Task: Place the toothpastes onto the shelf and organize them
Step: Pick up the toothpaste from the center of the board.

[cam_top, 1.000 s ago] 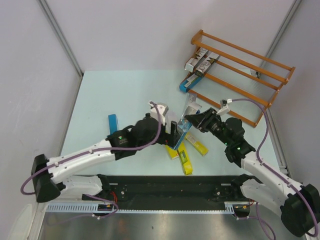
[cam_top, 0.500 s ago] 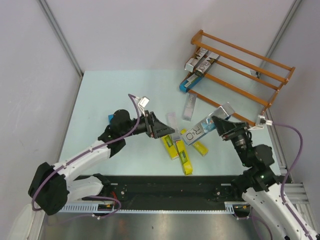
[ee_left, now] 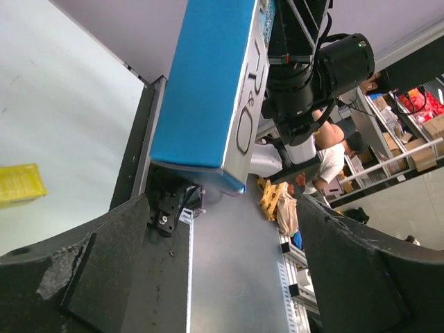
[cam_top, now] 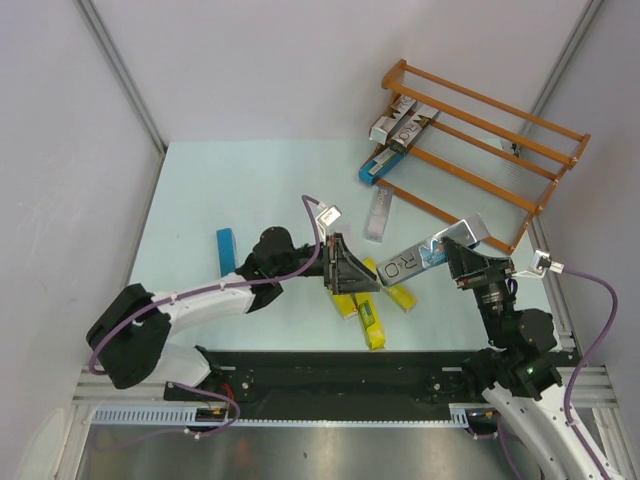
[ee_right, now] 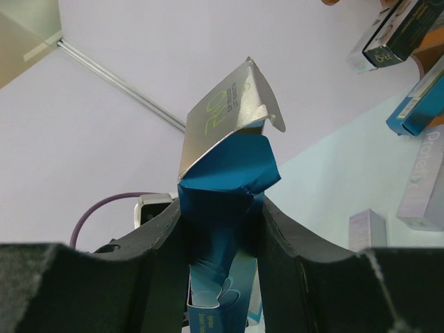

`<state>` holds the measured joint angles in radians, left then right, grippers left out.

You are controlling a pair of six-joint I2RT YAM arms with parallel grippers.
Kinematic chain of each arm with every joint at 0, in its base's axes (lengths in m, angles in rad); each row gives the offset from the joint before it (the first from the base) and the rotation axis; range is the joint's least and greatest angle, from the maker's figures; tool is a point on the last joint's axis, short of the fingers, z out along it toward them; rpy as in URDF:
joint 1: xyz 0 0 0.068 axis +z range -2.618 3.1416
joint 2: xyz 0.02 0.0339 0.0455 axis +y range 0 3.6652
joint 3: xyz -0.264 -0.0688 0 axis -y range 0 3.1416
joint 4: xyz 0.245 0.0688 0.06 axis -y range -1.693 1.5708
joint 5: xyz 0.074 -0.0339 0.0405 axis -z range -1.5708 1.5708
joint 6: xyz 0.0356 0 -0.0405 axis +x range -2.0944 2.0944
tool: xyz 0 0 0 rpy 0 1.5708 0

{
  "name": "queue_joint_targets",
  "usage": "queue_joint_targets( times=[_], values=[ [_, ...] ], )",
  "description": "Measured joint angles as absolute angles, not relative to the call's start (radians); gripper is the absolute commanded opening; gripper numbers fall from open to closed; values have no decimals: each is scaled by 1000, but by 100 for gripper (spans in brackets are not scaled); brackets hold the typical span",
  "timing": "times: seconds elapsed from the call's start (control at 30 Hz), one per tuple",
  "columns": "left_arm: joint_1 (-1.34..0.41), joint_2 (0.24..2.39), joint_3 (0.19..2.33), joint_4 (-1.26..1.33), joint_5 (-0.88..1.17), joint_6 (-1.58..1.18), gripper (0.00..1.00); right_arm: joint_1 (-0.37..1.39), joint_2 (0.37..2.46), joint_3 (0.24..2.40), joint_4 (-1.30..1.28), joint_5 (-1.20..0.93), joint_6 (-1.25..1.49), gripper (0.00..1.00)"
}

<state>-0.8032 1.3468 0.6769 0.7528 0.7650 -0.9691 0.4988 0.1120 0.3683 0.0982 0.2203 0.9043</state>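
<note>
The right tool (cam_top: 458,252) is clamped on a silver carton (cam_top: 410,262) with dark lettering, holding it above the tabletop (cam_top: 250,190) toward the 3 o'clock side. In the right wrist view the fingers (ee_right: 161,232) press both sides of this carton (ee_right: 225,114) (its blue end flap is crumpled and open).

The left tool (cam_top: 362,275) sits at the carton's 8 o'clock end with its jaws wide apart. In the left wrist view the carton (ee_left: 208,83) stands just beyond the spread fingers (ee_left: 90,277), and I cannot tell whether either one touches it.

The shelf (cam_top: 490,102) stands at 1 o'clock. It carries 2 silver cartons (cam_top: 405,122) side by side and a blue carton (cam_top: 377,166) lower down, all at its 9 o'clock end.

On the tabletop, 3 yellow cartons (cam_top: 372,325) lie at 6 o'clock beneath the tools. A loose silver carton (cam_top: 378,213) lies near the shelf's foot. Another blue carton (cam_top: 226,248) lies at 9 o'clock.
</note>
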Motion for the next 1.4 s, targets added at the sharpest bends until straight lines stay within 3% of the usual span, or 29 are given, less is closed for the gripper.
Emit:
queue_joint_targets(
  times=[0.3, 0.53, 0.67, 0.83, 1.1, 1.4],
  values=[
    [-817, 1461, 738, 821, 768, -989, 80, 499, 125, 355, 103, 213, 928, 40],
    [-825, 1538, 770, 893, 780, -1034, 59, 499, 125, 355, 110, 202, 931, 41],
    [-828, 1557, 774, 937, 792, -1065, 54, 496, 125, 352, 109, 204, 930, 42],
    [-828, 1557, 774, 967, 796, -1093, 42, 495, 122, 352, 125, 206, 934, 51],
    [-826, 1558, 768, 1022, 799, -1127, 36, 495, 124, 352, 141, 205, 948, 73],
    [-734, 1485, 626, 1074, 788, -1155, 34, 495, 128, 352, 127, 213, 949, 82]
  ],
)
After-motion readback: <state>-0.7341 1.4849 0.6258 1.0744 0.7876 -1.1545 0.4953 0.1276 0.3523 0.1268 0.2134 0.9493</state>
